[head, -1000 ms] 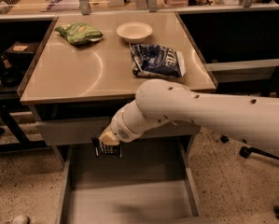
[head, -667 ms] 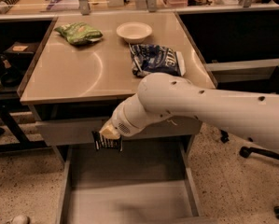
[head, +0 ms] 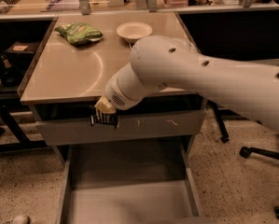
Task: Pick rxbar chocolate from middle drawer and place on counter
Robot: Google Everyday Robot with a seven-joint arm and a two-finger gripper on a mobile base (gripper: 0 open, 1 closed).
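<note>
My gripper hangs from the big white arm just below the front edge of the tan counter. It is shut on the rxbar chocolate, a small black bar with white lettering that hangs under it, in front of the top drawer's front. The middle drawer is pulled out below, and its grey flat bottom shows bare. The bar is well above that drawer's floor.
A green bag and a white bowl sit at the back of the counter. The closed top drawer front has pale scratches. The arm hides the counter's right part. A chair base stands on the floor at right.
The gripper has risen with the bar, from just above the open drawer to near the counter's front edge. The arm has swung up over the counter and now covers the blue-white bag.
</note>
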